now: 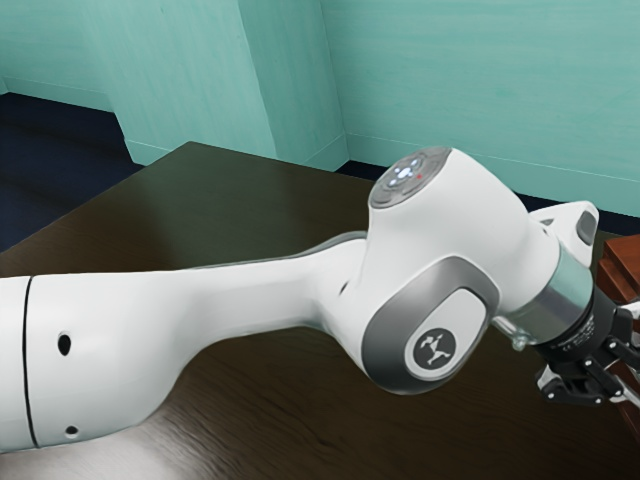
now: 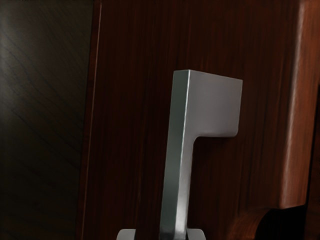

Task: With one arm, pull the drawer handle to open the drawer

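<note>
Teal walls [image 1: 480,70] close off the room behind a dark brown table [image 1: 200,210], and I have the white arm [image 1: 250,310] stretched low across it toward the exterior view's right. The reddish wooden drawer [image 1: 622,262] sits at that far edge, which is why the arm is so far extended. The gripper [image 1: 592,390] hangs right up against the drawer's front.

From the wrist camera, the drawer handle [image 2: 182,150] is a silver bar that stands off the wood on a bent bracket. It runs straight down under my hand, so I judge the hand is lined up to take the bar from both sides. I cannot tell from either view whether the jaws are spread or pinching the bar.

Whether the drawer has come out at all I cannot say. If the grip is not secure, a pull along the table could slip off the smooth metal.
</note>
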Controlling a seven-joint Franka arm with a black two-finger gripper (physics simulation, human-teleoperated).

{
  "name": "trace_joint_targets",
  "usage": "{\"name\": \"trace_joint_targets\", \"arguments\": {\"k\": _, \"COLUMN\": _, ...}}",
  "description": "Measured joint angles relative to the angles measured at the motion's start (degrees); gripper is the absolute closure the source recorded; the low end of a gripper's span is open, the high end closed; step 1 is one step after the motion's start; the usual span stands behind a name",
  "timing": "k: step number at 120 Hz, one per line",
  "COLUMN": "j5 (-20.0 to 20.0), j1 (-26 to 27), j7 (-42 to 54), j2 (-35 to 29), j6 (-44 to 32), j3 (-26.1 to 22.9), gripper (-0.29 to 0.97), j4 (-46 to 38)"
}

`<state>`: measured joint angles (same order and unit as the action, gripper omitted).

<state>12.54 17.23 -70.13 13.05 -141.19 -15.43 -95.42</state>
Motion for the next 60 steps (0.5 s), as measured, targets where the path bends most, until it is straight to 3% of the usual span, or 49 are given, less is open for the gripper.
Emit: {"name": "trace_joint_targets", "arguments": {"k": 60, "j5": -1.65, "j1": -0.01, "j7": 1.14, "j2": -3.59, "j6": 0.27, "j3": 0.09, "gripper": 0.69, "j4": -4.24}}
